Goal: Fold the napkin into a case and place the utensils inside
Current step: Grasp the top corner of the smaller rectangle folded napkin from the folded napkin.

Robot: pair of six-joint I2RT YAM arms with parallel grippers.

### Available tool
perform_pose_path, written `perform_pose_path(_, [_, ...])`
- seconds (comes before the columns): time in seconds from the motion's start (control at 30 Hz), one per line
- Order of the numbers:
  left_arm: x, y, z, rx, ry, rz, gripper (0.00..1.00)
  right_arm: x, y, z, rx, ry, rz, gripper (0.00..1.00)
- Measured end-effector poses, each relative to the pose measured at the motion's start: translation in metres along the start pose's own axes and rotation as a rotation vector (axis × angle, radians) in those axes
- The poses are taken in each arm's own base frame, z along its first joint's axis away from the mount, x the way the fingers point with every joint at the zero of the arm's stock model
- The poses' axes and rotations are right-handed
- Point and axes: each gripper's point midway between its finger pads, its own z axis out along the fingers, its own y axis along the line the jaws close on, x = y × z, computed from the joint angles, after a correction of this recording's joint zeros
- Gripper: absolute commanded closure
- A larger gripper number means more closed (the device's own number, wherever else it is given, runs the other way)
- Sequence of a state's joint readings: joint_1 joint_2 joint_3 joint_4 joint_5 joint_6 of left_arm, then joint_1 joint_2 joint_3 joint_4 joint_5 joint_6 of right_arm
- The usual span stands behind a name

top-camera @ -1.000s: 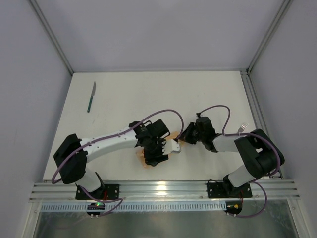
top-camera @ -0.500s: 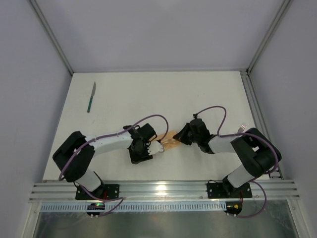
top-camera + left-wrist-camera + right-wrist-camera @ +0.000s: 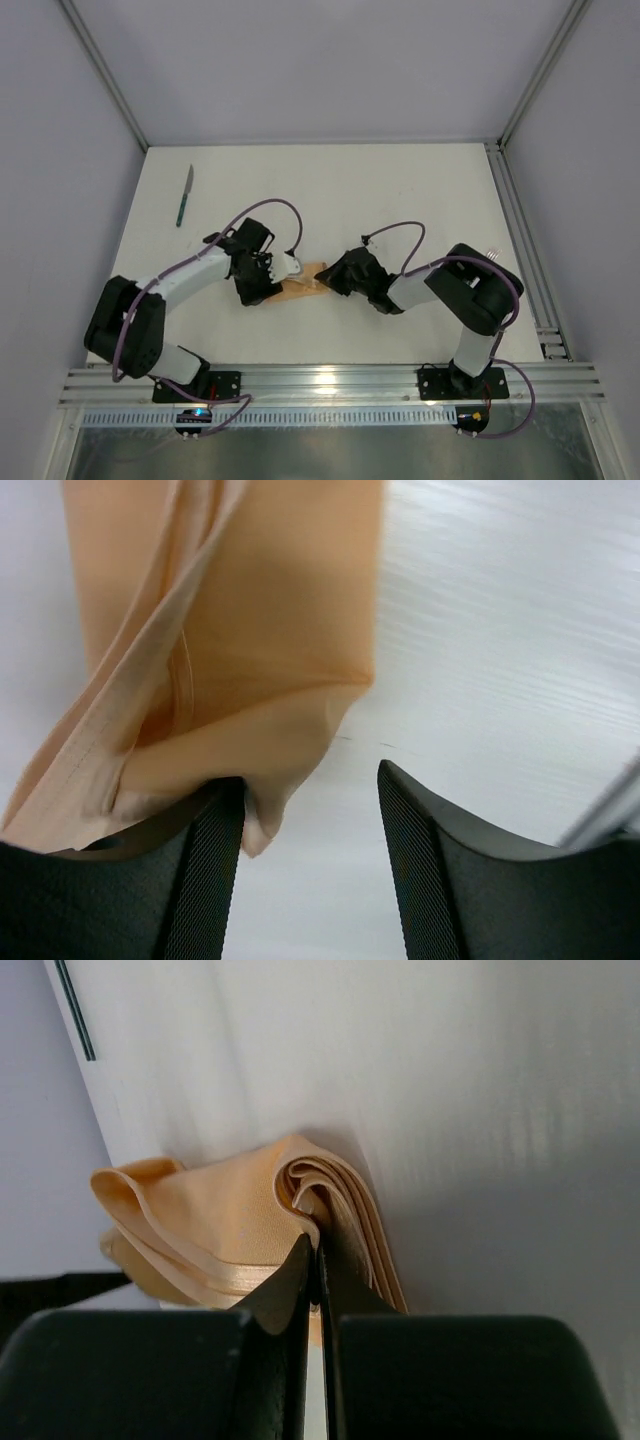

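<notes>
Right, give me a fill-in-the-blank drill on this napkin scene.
1. The right tool is ____ on the folded peach-orange cloth napkin.
2. On the left tool, the jaws stand ____.
3. The slim teal-handled silver knife lies on the ____ arm's side.
Missing words: shut; open; left.

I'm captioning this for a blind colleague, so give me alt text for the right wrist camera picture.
The right gripper is shut on the folded edge of a peach-orange napkin, pinching its stacked layers. The cloth bunches up to the left over a white table.
</notes>
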State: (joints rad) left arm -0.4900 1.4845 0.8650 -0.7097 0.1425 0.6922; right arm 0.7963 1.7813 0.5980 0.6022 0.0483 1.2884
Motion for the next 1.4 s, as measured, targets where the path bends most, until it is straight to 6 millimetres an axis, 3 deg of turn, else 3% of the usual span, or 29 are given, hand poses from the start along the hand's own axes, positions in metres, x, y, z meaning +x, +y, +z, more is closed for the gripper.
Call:
perform_pose_path(0.1, [-0.012,-0.031,-0.028,0.122,-0.092,0.053,0.40,0.000,0.007,0.005,-0.003,-0.013,0.009,0.96])
perform_pose_path(0.23, [-0.051,-0.029,-0.050,0.096,-0.234,0.038,0.36,-0.003,0.011,0.008,0.013,-0.031,0.007,0.96])
perform_pose_path(0.37, [-0.087,-0.020,-0.033,0.016,-0.267,0.031,0.36,-0.004,0.006,0.008,0.034,-0.036,0.006,0.96])
perform_pose_path(0.53, [-0.110,-0.035,0.007,0.010,-0.225,0.039,0.35,-0.006,0.004,0.005,0.042,-0.043,0.010,0.96])
perform_pose_path(0.67, [-0.117,-0.034,0.007,-0.007,-0.232,-0.010,0.36,-0.009,0.002,-0.001,0.057,-0.041,-0.027,0.96])
perform_pose_path(0.8, [-0.125,-0.016,-0.009,-0.047,-0.264,-0.092,0.37,-0.012,0.002,-0.004,0.053,-0.021,-0.065,0.96])
perform_pose_path(0.87, [-0.119,0.003,-0.026,-0.068,-0.295,-0.157,0.37,-0.012,-0.001,-0.004,0.057,-0.006,-0.076,0.96])
perform_pose_path(0.97, [-0.093,0.035,-0.063,-0.134,-0.336,-0.271,0.43,-0.011,-0.004,-0.005,0.058,0.009,-0.086,0.96])
perform_pose_path(1.07, [-0.066,0.037,-0.089,-0.147,-0.348,-0.307,0.46,-0.011,-0.004,-0.006,0.056,0.017,-0.092,0.96])
perform_pose_path(1.23, [-0.035,0.012,-0.077,-0.040,-0.292,-0.359,0.25,-0.009,-0.005,-0.006,0.055,0.023,-0.093,0.96])
perform_pose_path(1.3, [-0.017,0.018,-0.072,-0.030,-0.262,-0.446,0.01,-0.009,-0.005,-0.006,0.055,0.024,-0.094,0.96])
perform_pose_path(1.4, [-0.001,0.027,-0.067,-0.050,-0.229,-0.523,0.01,-0.009,-0.005,-0.006,0.054,0.026,-0.098,0.96])
